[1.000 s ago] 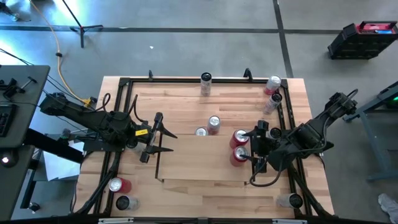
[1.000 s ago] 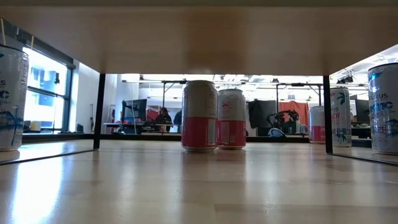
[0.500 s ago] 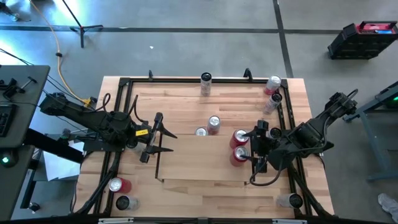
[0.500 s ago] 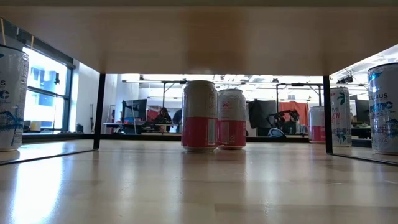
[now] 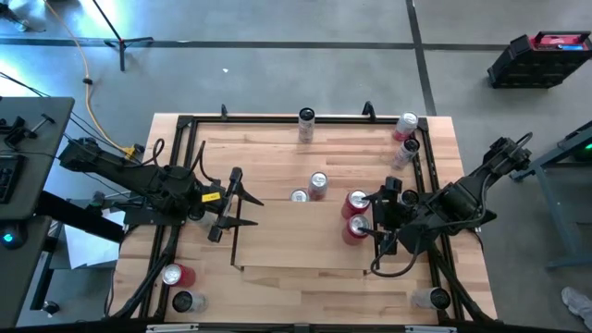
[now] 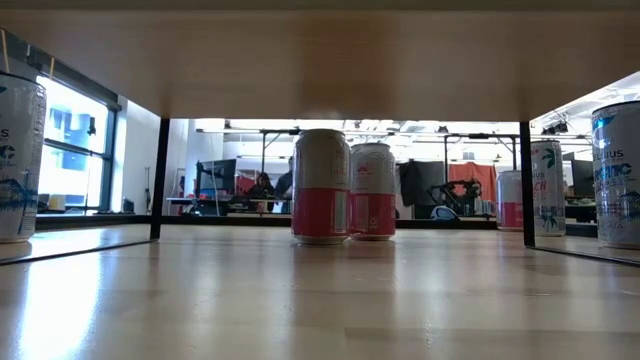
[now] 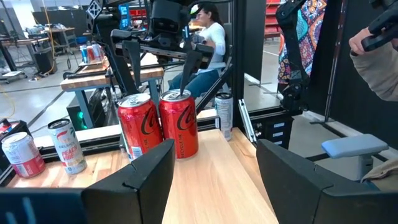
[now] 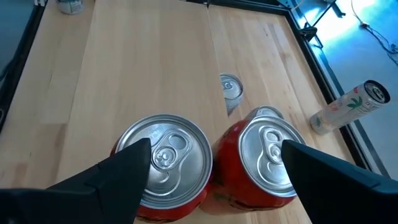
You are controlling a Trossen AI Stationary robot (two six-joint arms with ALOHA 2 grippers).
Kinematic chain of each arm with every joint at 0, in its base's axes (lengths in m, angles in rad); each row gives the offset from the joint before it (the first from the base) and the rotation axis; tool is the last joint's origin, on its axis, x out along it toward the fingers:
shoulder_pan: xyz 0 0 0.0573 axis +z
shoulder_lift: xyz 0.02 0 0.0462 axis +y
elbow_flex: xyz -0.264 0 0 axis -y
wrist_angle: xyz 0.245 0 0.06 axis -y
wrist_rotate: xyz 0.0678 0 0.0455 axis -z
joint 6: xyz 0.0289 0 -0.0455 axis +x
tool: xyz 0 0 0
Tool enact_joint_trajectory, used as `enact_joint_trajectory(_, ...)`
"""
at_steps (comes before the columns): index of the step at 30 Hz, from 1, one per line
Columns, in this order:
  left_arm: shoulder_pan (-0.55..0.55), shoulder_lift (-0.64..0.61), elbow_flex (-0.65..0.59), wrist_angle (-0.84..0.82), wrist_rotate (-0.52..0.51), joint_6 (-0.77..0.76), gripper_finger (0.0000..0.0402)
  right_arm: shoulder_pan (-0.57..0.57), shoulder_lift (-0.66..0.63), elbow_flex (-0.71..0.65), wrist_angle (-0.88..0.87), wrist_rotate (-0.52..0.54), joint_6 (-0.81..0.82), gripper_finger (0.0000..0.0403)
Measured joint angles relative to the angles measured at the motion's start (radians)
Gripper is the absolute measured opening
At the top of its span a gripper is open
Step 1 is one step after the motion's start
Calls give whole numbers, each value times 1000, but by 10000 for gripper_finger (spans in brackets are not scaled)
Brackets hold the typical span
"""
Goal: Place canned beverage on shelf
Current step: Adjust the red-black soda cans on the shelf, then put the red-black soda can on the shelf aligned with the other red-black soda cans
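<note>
Two red cola cans (image 5: 357, 203) (image 5: 354, 228) stand upright side by side on the wood, right of the middle. They also show in the right wrist view (image 8: 165, 163) (image 8: 267, 157) and the left wrist view (image 7: 179, 121). My right gripper (image 5: 375, 222) is open just right of them, one fingertip over each can's top; I see no touch. The shelf (image 5: 296, 242), a light-wood bay with thin black rails, lies under the cans. My left gripper (image 5: 239, 202) is open and empty at the shelf's left end.
Two pink-and-white cans (image 5: 318, 183) (image 5: 299, 196) stand near the middle. One can (image 5: 306, 124) stands at the far rail and two stand at the far right (image 5: 405, 139). More cans stand at the near left (image 5: 176, 275) and near right (image 5: 430, 298). People sit beyond the table.
</note>
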Motion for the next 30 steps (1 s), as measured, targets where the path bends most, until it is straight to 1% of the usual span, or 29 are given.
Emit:
enact_joint_trajectory(12, 0, 0, 0, 0, 0, 0, 216, 0, 0, 0, 13, -12, 6, 344)
enact_joint_trajectory(16, 0, 0, 0, 0, 0, 0, 216, 0, 0, -1, 31, -11, -18, 344)
enact_joint_trajectory(23, 0, 0, 0, -2, -1, -19, 216, 0, 0, 8, 55, 26, -71, 344)
enact_joint_trajectory(24, 0, -2, 2, -15, -2, -19, 216, 0, 0, 17, 61, 35, -73, 344)
enact_joint_trajectory(27, 0, -17, 47, -128, -40, -38, 216, 0, -2, 46, 72, 53, -93, 344)
enact_joint_trajectory(30, 0, -30, 111, -305, -116, -66, 216, 1, -2, 84, 76, 84, -108, 344)
